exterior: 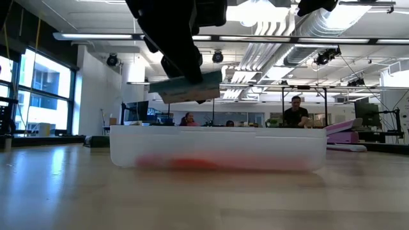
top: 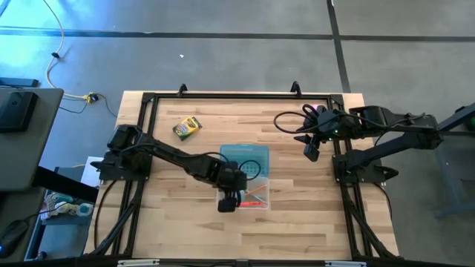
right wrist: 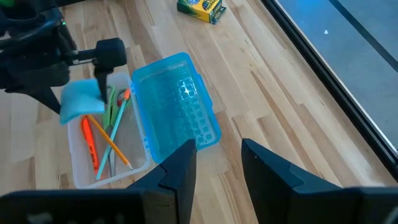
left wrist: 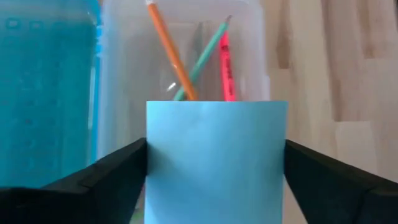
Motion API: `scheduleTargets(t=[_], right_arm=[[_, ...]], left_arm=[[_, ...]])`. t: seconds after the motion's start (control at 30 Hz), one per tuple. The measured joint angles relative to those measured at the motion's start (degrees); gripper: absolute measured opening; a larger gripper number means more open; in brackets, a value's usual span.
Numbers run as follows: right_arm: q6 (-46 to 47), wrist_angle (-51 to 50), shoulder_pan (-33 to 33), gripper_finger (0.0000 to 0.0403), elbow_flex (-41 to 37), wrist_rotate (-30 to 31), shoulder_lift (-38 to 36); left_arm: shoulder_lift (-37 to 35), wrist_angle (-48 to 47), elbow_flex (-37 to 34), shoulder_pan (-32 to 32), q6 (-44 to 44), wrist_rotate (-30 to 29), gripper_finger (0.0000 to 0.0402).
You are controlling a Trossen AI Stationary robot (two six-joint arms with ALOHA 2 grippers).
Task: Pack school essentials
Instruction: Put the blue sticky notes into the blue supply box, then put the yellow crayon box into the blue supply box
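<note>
Seen from above, the left pincer [top: 228, 202] hangs over the clear plastic case [top: 260, 202] near the middle of the wooden surface [top: 297, 222], the case's teal lid [top: 246, 160] lying flipped open just behind it. A yellow-green crayon box [top: 187, 127] lies apart, toward the far left of the surface. The right pincer [top: 312, 150] waits near the far right corner, well away from the case.

At surface level, the case's pale wall [exterior: 217, 148] fills the middle, a red-orange blur showing through it; the light-blue note pad [exterior: 185, 86] is held just above the rim.

From the left wrist, the note pad [left wrist: 216, 162] sits between the two dark fingers [left wrist: 106, 177], which touch its edges. Beyond it, inside the case, lie an orange pencil [left wrist: 170, 50], a thin green pencil [left wrist: 204, 56] and an orange pen [left wrist: 226, 65].

From the right wrist, the right pincer's fingers [right wrist: 180, 165] stand parted with nothing between them.
</note>
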Motion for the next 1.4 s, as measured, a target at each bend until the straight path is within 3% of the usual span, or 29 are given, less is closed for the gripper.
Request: scheduleTargets(t=[0.2,0.6,1.03,1.3,1.4], right_arm=[[0.0,0.0,0.0,0.0117,0.0,0.0,0.0],[0.0,0.0,0.0,0.0117,0.0,0.0,0.0],[0.0,0.0,0.0,0.0117,0.0,0.0,0.0],[0.0,0.0,0.0,0.0117,0.0,0.0,0.0],[0.0,0.0,0.0,0.0117,0.0,0.0,0.0]], left_arm=[[0.0,-0.2,0.0,0.9,-0.1,-0.2,0.0396],[0.0,-1.6,1.1,3.9,-1.7,1.6,0.0399],[-4.9,-17.3,4.2,13.0,-5.5,0.7,0.0400],[-6.8,-25.2,4.2,18.7,-5.6,-8.0,0.0400],[-6.8,-28.1,3.9,20.9,-5.6,-8.7,0.0400]])
